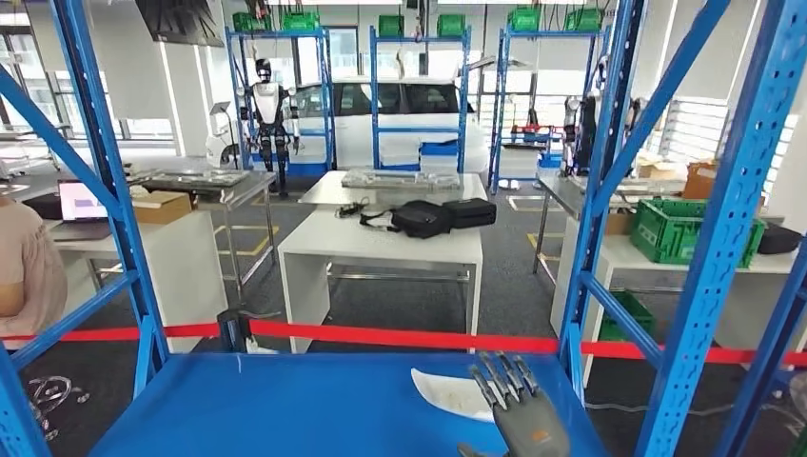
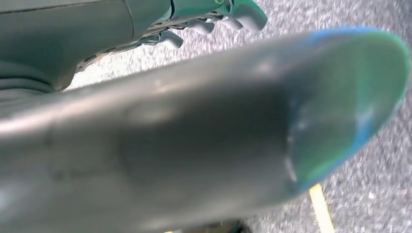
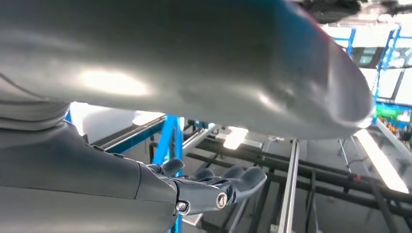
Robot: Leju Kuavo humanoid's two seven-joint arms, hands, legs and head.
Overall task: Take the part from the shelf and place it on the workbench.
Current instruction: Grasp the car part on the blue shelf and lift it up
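On the blue shelf (image 1: 285,409), toward its far right corner in the head view, lies the part (image 1: 447,392), a flat, pale, roughly oval sheet resting on the shelf surface. The right hand (image 1: 519,405) comes in from below at that same corner, palm down, its dark fingers (image 1: 498,373) stretched forward and slightly spread; the fingertips overlap the part's right edge, though whether they touch it cannot be told. The hand holds nothing. Blue perforated uprights (image 1: 723,238) frame the shelf on both sides. Beyond the shelf's far edge a red barrier tape (image 1: 400,337) runs across the room, and behind it stands a white table (image 1: 381,249) carrying a black bag (image 1: 423,219). A green crate (image 1: 680,228) sits on a table farther right, a person's sleeve (image 1: 29,271) shows at the left edge, and another humanoid robot (image 1: 268,109) stands before a white vehicle (image 1: 400,119) at the back.

From the left wrist, a thick grey thumb (image 2: 194,141) blurs across most of the frame above speckled grey floor (image 2: 374,204) with a yellow line (image 2: 321,206). The left hand (image 2: 194,24) has its darker fingers extended with nothing in them.

From the right wrist, the big grey thumb (image 3: 194,63) spans the frame, and the hand's fingers (image 3: 228,187) lie extended and loosely together, with nothing between them. Blue frame members (image 3: 170,141) and dark rails (image 3: 301,170) show behind them.
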